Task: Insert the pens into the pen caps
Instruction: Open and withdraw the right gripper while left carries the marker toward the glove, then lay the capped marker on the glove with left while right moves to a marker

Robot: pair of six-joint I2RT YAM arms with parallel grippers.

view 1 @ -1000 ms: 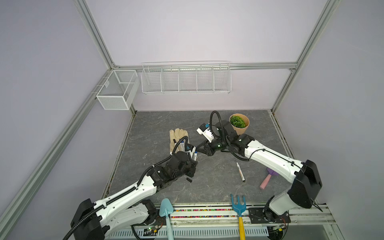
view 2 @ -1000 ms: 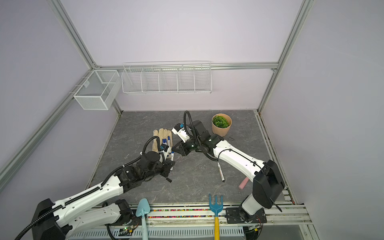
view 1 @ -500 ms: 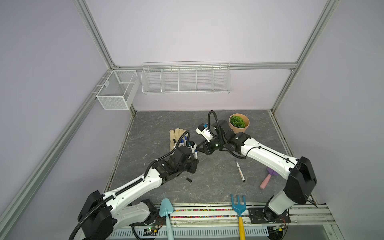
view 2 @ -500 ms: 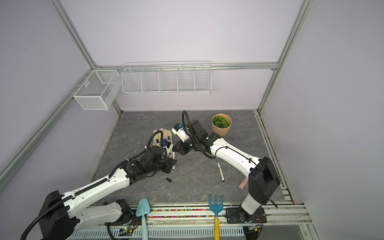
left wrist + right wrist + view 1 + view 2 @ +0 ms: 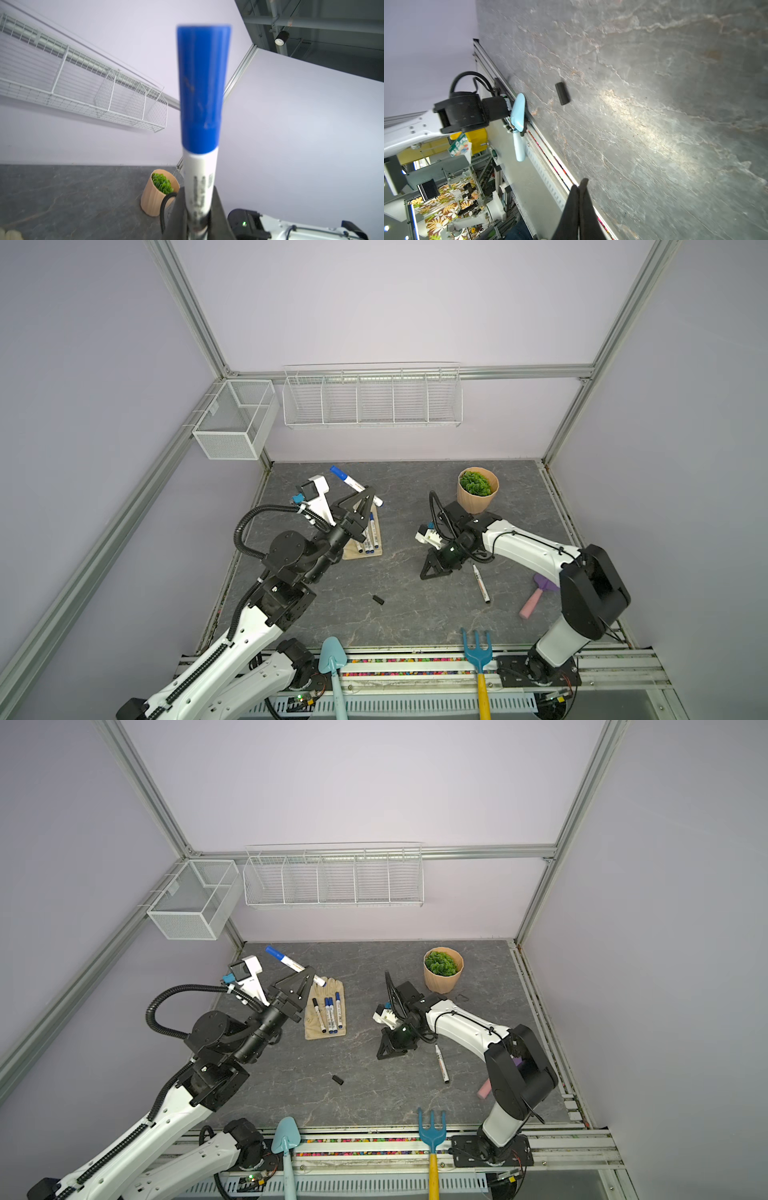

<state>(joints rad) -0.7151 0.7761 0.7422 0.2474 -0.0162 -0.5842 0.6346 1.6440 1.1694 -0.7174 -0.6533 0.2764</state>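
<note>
Arms have parted: left end effector (image 5: 309, 975) grasps the finished blue-capped pen (image 5: 291, 963) above the glove (image 5: 316, 1032); right end effector (image 5: 381, 1053) clenched, empty.

My right arm (image 5: 528, 549) hides half the pink-handled tool (image 5: 533, 603) at four o'clock; my held pen (image 5: 199, 178) and its blue cap (image 5: 202, 87) blur.

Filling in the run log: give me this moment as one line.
left gripper: shut on blue-capped pen, raised | right gripper: shut, empty | uncapped pen, black cap: lying apart on table
</note>
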